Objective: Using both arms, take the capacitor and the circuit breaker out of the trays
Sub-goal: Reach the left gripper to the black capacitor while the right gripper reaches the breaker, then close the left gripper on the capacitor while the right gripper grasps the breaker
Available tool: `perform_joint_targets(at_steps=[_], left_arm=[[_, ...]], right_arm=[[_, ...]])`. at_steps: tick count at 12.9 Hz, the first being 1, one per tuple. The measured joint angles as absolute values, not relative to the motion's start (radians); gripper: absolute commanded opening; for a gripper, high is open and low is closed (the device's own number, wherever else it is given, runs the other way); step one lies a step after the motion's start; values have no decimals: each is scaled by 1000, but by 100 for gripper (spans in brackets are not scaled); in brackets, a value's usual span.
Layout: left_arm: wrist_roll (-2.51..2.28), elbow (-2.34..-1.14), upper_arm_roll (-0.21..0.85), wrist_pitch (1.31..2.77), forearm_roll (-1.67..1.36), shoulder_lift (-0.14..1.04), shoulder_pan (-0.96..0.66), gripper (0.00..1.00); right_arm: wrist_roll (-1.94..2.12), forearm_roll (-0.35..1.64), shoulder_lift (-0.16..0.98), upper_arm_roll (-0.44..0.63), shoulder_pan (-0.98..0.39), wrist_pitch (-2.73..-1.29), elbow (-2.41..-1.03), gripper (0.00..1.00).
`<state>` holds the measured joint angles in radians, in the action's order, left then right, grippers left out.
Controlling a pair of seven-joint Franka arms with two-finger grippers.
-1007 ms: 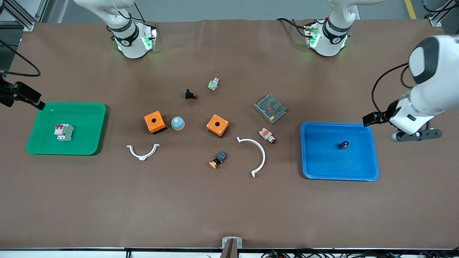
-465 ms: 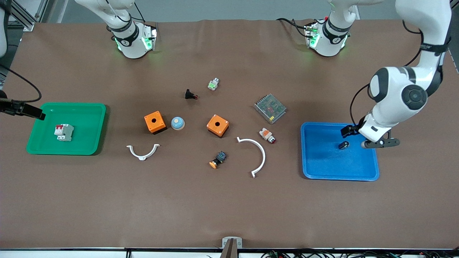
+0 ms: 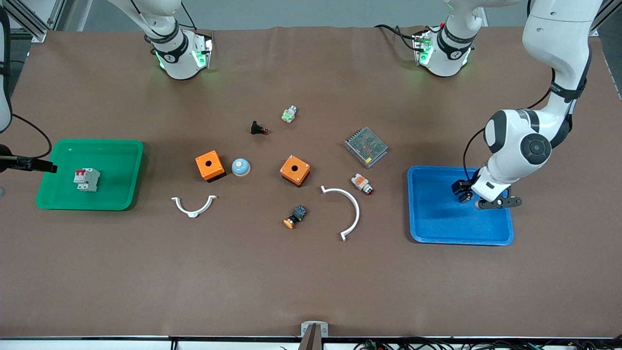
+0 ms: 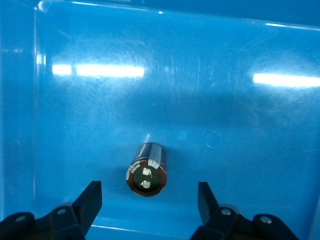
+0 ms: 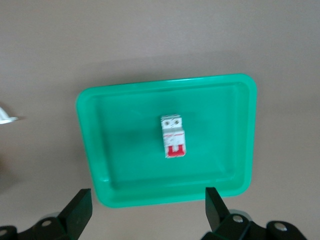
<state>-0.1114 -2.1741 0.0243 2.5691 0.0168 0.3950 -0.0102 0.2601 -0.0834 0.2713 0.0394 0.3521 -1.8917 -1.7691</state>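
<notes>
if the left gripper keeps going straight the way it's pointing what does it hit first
Probably the capacitor: it lies on the blue tray floor, in line between the open fingers of the left gripper. How much height remains is unclear.

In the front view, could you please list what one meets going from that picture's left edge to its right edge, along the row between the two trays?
green tray → breaker inside it → orange box → blue-domed button → second orange box → orange-and-white button → blue tray → left gripper over it.
</notes>
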Motion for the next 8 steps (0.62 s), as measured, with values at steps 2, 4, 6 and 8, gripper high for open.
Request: perform_joint_targets(at_steps=[2,4,6,8], left_arm=[[-111,-2174,24,2583,17,412,-10,63],[-111,-2174,24,2590,17,423,-10,54],[-110,-2172,24,2592,17,426,-10,53],[-110,-2167,24,2592,17,426,-10,47]], right_arm=[[289,-81,273,39,390,-2019,-1873,100],[316,-77,283,38,407,-2117,-1958,100],[363,-47,310,38,418,-2203,-2009,99],[397,-37,344,38,427,-2252,-2028,98]])
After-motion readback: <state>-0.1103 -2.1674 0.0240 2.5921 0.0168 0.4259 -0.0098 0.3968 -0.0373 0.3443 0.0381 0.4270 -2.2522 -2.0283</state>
